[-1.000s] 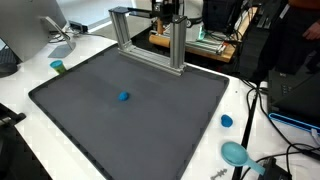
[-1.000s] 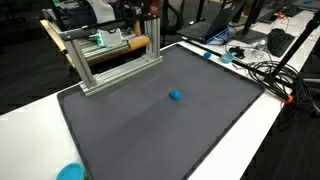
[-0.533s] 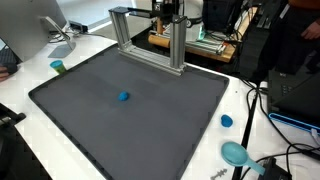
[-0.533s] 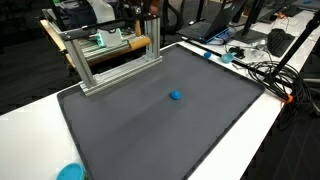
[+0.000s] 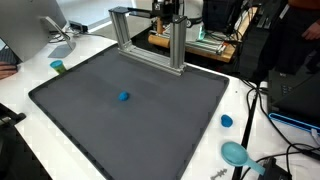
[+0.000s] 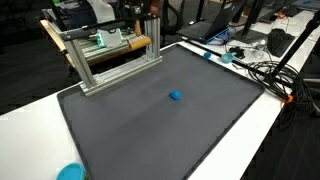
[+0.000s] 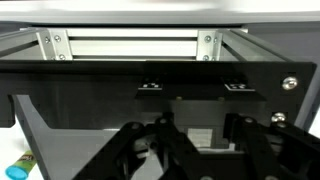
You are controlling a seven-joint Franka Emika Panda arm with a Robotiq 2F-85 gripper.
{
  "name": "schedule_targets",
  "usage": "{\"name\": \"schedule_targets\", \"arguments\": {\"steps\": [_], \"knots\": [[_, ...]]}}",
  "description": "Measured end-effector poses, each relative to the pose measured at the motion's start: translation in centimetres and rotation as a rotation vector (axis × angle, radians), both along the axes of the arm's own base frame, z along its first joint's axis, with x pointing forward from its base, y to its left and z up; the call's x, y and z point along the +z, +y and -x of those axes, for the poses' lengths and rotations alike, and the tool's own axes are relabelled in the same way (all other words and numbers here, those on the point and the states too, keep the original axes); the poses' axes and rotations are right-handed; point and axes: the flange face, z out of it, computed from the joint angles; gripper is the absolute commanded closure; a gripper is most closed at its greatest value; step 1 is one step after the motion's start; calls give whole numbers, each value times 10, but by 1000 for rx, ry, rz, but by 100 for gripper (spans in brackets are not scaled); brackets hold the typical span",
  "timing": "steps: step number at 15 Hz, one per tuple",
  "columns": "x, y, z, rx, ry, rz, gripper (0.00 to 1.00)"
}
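Observation:
A small blue object (image 5: pixel 124 97) (image 6: pixel 176 96) lies alone near the middle of a dark grey mat (image 5: pixel 160 135) (image 6: pixel 140 135). An aluminium frame (image 5: pixel 148 14) (image 6: pixel 100 45) stands at the mat's far edge. My gripper (image 5: pixel 168 12) is high up by the top of that frame, far from the blue object. In the wrist view the frame's crossbar (image 7: pixel 125 45) runs across the top, and my gripper (image 7: pixel 200 140) shows as dark fingers at the bottom against a black panel. They look about half open. Nothing is held between them.
A blue cap (image 5: pixel 227 121) and a teal round thing (image 5: pixel 235 153) (image 6: pixel 70 172) lie on the white table beside the mat. A small green-blue item (image 5: pixel 58 67) sits at another corner. Cables (image 5: pixel 265 115) (image 6: pixel 262 72) trail along one side. Equipment crowds the bench behind the frame.

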Motion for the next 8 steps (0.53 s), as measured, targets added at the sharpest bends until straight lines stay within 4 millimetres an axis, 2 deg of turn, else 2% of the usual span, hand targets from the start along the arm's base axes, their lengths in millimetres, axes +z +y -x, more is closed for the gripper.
{"name": "schedule_targets", "arguments": {"steps": [1, 3, 4, 8], "knots": [[0, 1, -1, -10, -1, 0, 77], [0, 1, -1, -19, -1, -1, 68], [0, 1, -1, -22, -1, -1, 78], [0, 1, -1, -30, -1, -1, 78]]}}
